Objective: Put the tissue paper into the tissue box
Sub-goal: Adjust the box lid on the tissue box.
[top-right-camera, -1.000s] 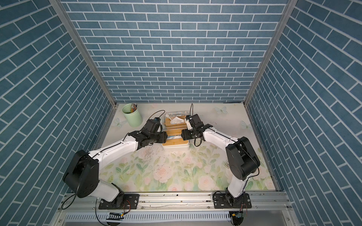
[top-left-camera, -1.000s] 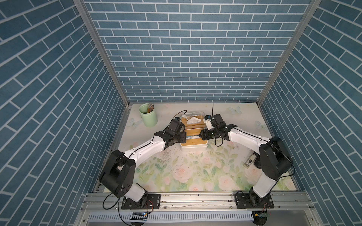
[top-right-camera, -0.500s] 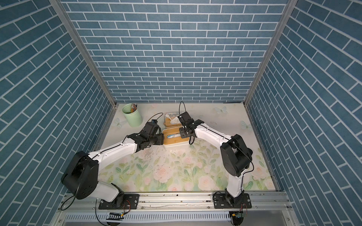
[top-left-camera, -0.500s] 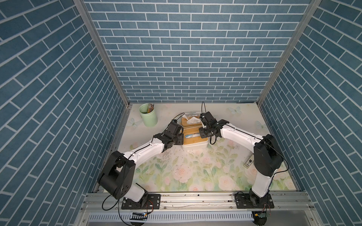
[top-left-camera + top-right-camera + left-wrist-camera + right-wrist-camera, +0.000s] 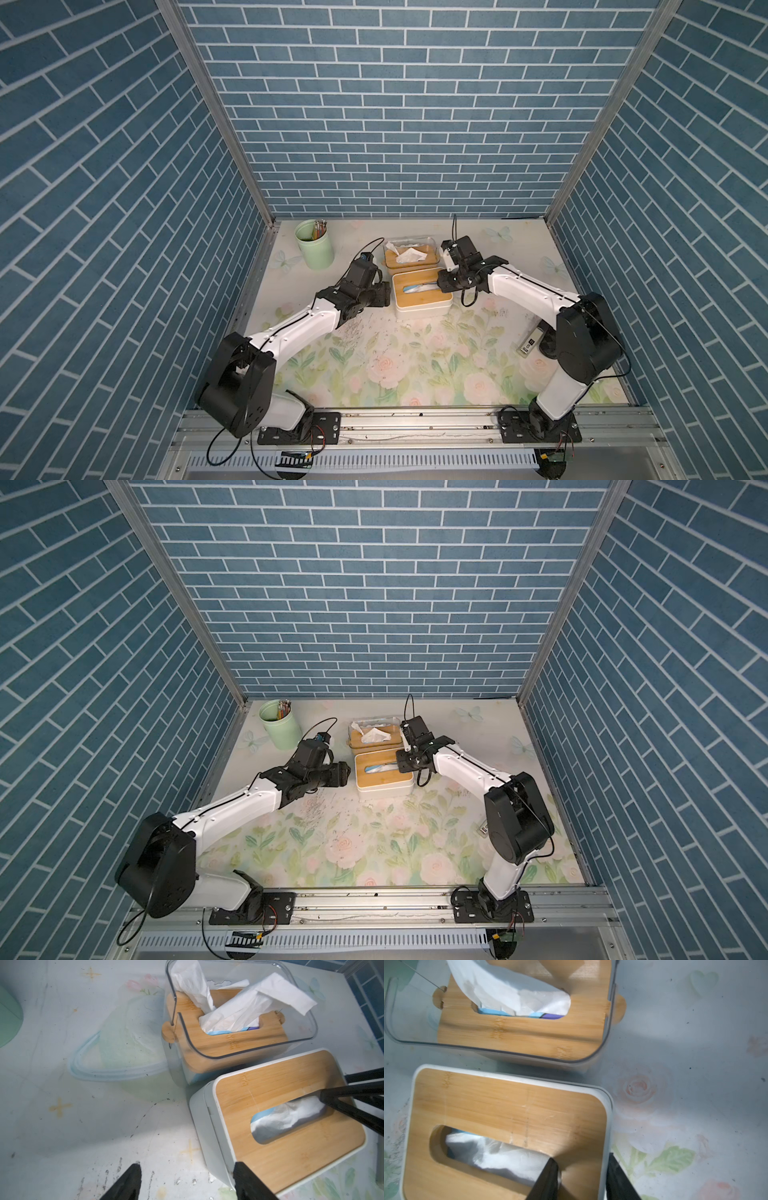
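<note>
Right fingers (image 5: 548, 1180) back at tissue box (image 5: 508, 1105) slot | left fingers (image 5: 124, 1184) withdrawn, apart

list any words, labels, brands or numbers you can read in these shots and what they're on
No text can be read in any view.
small grey device: dark label with pale marks, too small to read.
white tissue box: no print visible.
clear tissue box: no print visible.
blue and purple pack inside the clear tissue box: no lettering visible.
green cup: no print visible.
</note>
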Controlling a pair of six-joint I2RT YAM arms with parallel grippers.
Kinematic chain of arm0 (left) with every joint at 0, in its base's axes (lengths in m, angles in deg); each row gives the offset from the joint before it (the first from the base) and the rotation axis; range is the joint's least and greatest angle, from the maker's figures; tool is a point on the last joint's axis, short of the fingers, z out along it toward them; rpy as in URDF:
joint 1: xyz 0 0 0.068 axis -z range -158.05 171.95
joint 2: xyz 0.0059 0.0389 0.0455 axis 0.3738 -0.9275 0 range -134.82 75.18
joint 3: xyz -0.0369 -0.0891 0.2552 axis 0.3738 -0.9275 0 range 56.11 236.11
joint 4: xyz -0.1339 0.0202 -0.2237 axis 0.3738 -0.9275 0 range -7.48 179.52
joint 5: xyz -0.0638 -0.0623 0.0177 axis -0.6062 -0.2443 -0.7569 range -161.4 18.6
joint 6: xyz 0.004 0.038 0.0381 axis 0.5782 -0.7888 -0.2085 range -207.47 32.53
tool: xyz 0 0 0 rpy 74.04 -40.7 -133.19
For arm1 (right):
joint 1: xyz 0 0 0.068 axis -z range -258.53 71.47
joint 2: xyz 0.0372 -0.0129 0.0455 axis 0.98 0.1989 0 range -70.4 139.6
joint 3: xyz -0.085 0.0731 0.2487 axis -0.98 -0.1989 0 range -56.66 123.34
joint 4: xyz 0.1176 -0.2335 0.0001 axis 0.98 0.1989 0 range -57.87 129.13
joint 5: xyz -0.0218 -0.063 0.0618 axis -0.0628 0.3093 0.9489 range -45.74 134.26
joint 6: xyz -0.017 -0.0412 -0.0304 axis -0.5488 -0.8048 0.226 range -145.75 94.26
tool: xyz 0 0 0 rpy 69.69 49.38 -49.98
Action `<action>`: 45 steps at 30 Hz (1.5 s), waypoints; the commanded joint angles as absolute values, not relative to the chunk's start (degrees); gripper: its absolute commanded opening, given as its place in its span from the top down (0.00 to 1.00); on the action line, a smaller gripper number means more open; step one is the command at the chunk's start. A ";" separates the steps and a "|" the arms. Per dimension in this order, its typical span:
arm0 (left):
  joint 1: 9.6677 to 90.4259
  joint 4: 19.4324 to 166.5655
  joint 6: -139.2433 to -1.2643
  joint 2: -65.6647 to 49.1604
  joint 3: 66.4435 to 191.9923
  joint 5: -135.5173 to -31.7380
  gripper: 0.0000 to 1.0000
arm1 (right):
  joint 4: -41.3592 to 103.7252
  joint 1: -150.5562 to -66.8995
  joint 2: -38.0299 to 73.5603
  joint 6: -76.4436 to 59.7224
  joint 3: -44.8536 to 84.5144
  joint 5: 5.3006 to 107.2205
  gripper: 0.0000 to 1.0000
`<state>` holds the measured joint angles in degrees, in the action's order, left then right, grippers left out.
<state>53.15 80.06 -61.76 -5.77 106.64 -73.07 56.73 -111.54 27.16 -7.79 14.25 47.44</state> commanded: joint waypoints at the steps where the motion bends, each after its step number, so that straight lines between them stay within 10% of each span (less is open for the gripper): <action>1: 52.85 82.69 -60.94 -4.30 106.12 -77.25 0.24 | 53.11 -109.93 23.56 -6.24 12.50 54.94 1.00; 16: 62.19 79.13 -75.44 -10.02 113.73 -65.79 0.22 | 58.15 -108.94 22.17 -12.77 11.82 55.82 0.99; 31: 62.59 73.52 -101.97 -22.37 124.66 -75.29 0.21 | 58.47 -106.10 18.49 -19.24 10.44 60.07 0.40; 45: 61.08 66.32 -111.60 -32.95 135.44 -84.78 0.29 | 56.98 -103.52 11.74 -17.65 2.79 59.61 0.35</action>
